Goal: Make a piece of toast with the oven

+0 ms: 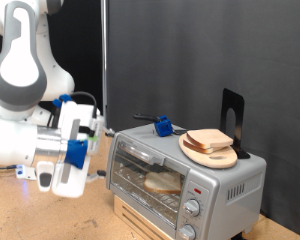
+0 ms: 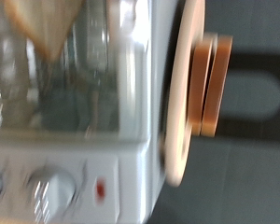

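The silver oven [image 1: 185, 180] stands at the exterior view's lower right with its glass door up. One piece of toast [image 1: 162, 182] lies inside on the rack behind the glass, and shows pale through the door in the wrist view [image 2: 42, 28]. My gripper [image 1: 85, 150] hovers just off the oven's left side, facing it, with nothing seen between its fingers. The fingers do not show in the wrist view. Two knobs [image 2: 49, 189] and a red mark [image 2: 101, 190] sit on the oven's front panel.
A round wooden plate [image 1: 208, 156] with two more bread slices [image 1: 208, 140] rests on the oven's top; plate [image 2: 182, 93] and slices [image 2: 213, 84] also show in the wrist view. A black-handled tool [image 1: 162, 125] with a blue end lies on the oven. Behind stands a black holder [image 1: 231, 112].
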